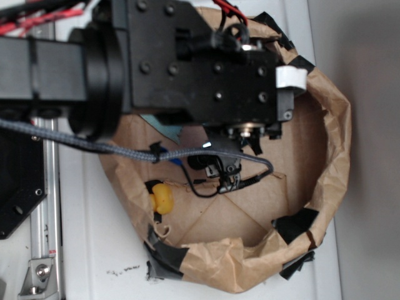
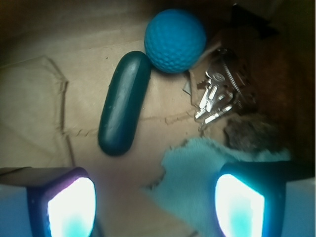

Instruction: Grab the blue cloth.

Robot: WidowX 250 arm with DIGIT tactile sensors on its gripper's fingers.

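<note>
The exterior view looks straight down from above the brown paper bin [image 1: 331, 162], far enough to take in its whole rim and the white table [image 1: 94, 250] around it, though the black arm [image 1: 187, 62] covers the bin's upper half. The wrist view sits low inside the bin, close to its floor [image 2: 39, 98], looking down between the two pincer [image 2: 155, 205] fingers [image 2: 69, 207]. Both views share the bin's floor.

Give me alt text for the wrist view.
An open gripper hovers over a brown paper floor, its right finger above the frayed blue cloth. Beyond lie a dark teal case, a blue ball touching its far end, and a metal tool.
</note>
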